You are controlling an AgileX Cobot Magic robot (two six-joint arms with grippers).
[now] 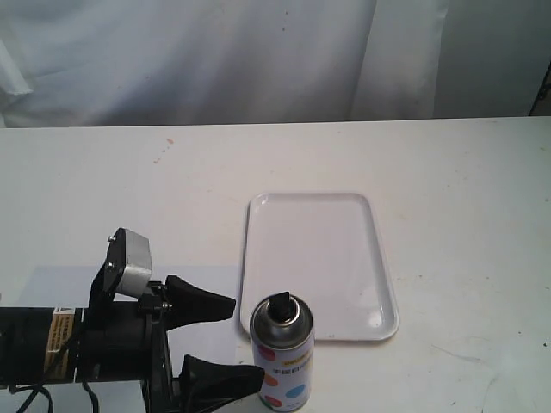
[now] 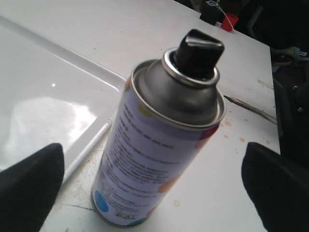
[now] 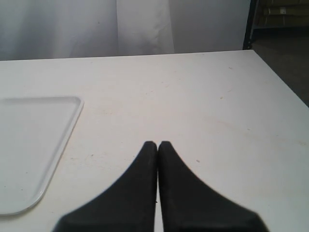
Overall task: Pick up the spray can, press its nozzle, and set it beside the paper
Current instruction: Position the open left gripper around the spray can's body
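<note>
The spray can [image 1: 281,354] stands upright on the table at the tray's near left corner; its white label carries coloured dots, and a black nozzle [image 1: 280,304] tops the silver dome. My left gripper [image 1: 248,338] is wide open, level with the can and just left of it, touching nothing. In the left wrist view the can [image 2: 159,150] and nozzle [image 2: 198,50] fill the gap between the two black fingers [image 2: 29,186]. My right gripper [image 3: 158,145] is shut and empty above bare table. A faint bluish patch [image 1: 69,288] behind the left arm may be the paper; I cannot tell.
A glossy white rimmed tray [image 1: 258,258] lies in the middle of the table, its rim also in the right wrist view [image 3: 67,130]. A white curtain [image 1: 258,52] hangs behind the far table edge. Dark gear and a red item [image 2: 231,21] sit beyond the table.
</note>
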